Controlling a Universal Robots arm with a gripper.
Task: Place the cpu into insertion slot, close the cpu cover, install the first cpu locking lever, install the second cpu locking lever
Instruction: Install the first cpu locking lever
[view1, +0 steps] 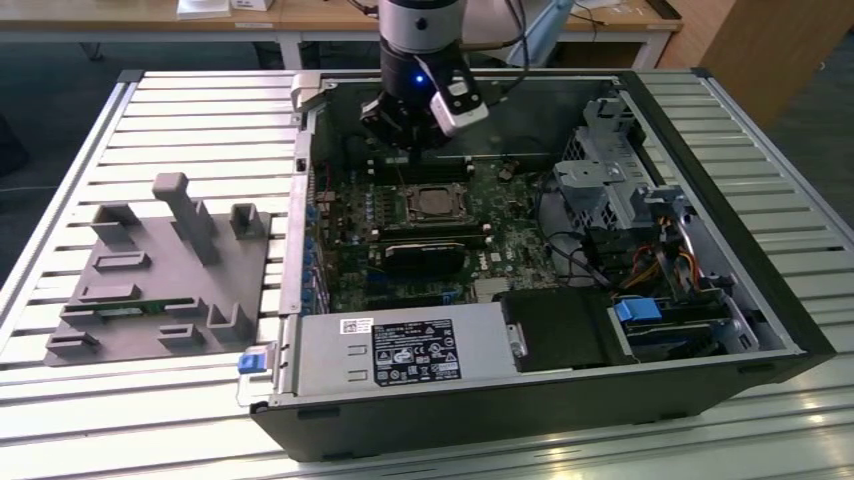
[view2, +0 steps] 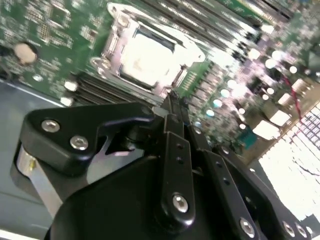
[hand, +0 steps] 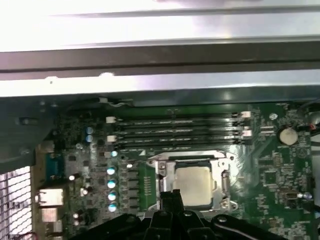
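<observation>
**Hovering just short of the seated chip**

From where I stand, the gripper (hand: 171, 196) hangs inside the open computer case (view1: 534, 410), low over the motherboard (view1: 350, 268). Its fingers are pressed together with nothing between them. Close by its tips the cpu (hand: 195, 182) sits in the insertion slot (view1: 430, 189). The cpu cover (hand: 223, 183) lies flat around it, beside the memory slots (hand: 175, 132).

Exterior view: table slats (view1: 574, 452) glaring, case (view1: 534, 425) interior dim.
Second wrist view: blurred, cpu (view2: 145, 57) blown out (white).
First wrist view: case wall (hand: 160, 30) overexposed.
</observation>
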